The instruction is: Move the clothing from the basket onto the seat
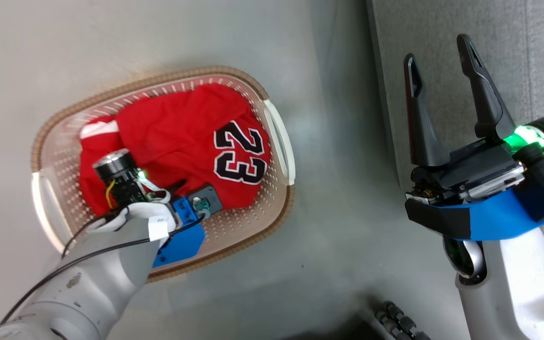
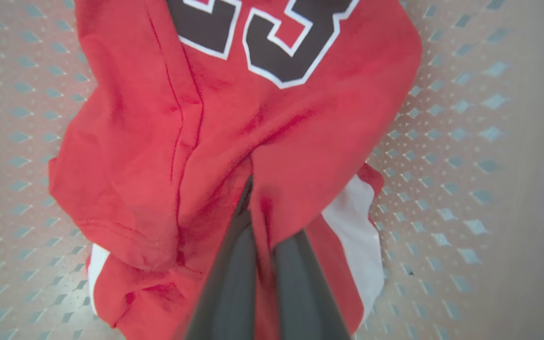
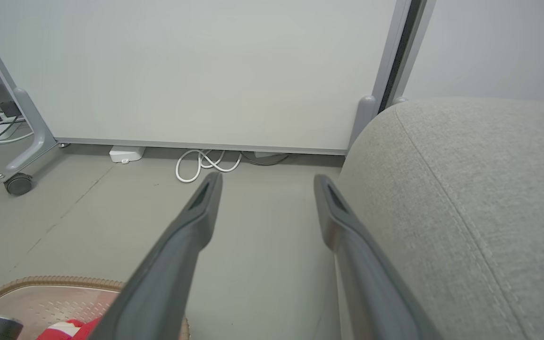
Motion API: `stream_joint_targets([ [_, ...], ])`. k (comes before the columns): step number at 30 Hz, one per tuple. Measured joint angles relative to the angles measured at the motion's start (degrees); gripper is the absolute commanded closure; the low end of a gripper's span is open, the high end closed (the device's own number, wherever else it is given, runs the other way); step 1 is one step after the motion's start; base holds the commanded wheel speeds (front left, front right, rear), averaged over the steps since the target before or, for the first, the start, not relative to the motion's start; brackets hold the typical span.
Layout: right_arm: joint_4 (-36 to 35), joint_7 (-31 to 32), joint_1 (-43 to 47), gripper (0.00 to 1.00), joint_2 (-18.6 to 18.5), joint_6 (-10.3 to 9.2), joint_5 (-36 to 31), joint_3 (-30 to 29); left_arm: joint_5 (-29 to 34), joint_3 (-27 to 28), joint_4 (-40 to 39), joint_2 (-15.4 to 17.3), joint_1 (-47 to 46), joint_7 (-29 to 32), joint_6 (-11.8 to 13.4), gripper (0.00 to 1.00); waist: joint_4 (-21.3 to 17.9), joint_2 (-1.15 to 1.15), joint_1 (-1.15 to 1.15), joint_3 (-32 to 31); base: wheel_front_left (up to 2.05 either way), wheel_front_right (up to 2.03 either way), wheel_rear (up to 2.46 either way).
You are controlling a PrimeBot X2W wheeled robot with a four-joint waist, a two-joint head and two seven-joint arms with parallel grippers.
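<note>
Clothing (image 1: 182, 137) heaped in basket (image 1: 234, 72) | left tool (image 2: 255, 212) clamped on its fold | right tool (image 1: 437, 49) spread wide, empty

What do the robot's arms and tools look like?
The left arm and right arm are pale grey. The right tool has two long dark fingers, a black body, a blue bracket and a green light. A black cable and a white tag sit on the left arm.

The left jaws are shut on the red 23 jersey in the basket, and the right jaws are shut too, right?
No: the right jaws stand open, as the right wrist view shows. The left jaws are indeed shut on the red 23 jersey in the basket.
</note>
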Motion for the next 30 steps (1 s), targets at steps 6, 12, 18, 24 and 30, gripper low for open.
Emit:
stream_joint_targets([
  [6,1.46,0.00,0.76,0.00,0.00,0.00,-0.55,-0.51,-3.86,0.13,-0.05,-2.22,1.64,-4.49,0.00,1.00,1.56,0.00,0.00,-4.79,0.00,0.00,0.00],
  [12,3.38,0.00,3.10,0.00,0.00,0.00,-1.70,-1.07,-8.70,2.64,-0.08,-4.02,3.41,-8.77,0.00,1.00,3.61,0.00,-0.01,-11.64,0.00,0.00,0.00],
  [18,4.75,-0.01,5.70,0.00,0.01,0.00,-2.47,-1.49,-11.84,5.09,-1.12,-4.86,5.70,-10.44,0.25,1.00,5.44,0.00,-0.01,-17.77,0.00,0.00,0.00],
  [24,5.99,-0.01,8.60,0.00,0.01,0.00,-2.63,-1.70,-14.40,8.59,-6.71,-4.36,8.88,-10.68,1.54,1.00,7.42,0.00,-0.02,-24.62,0.00,0.00,0.00],
  [30,6.81,0.00,10.77,0.00,0.01,0.00,-2.60,-1.70,-15.45,12.48,-13.57,-2.16,12.45,-10.67,2.79,1.00,8.61,0.00,-0.02,-29.71,0.00,0.00,0.00],
])
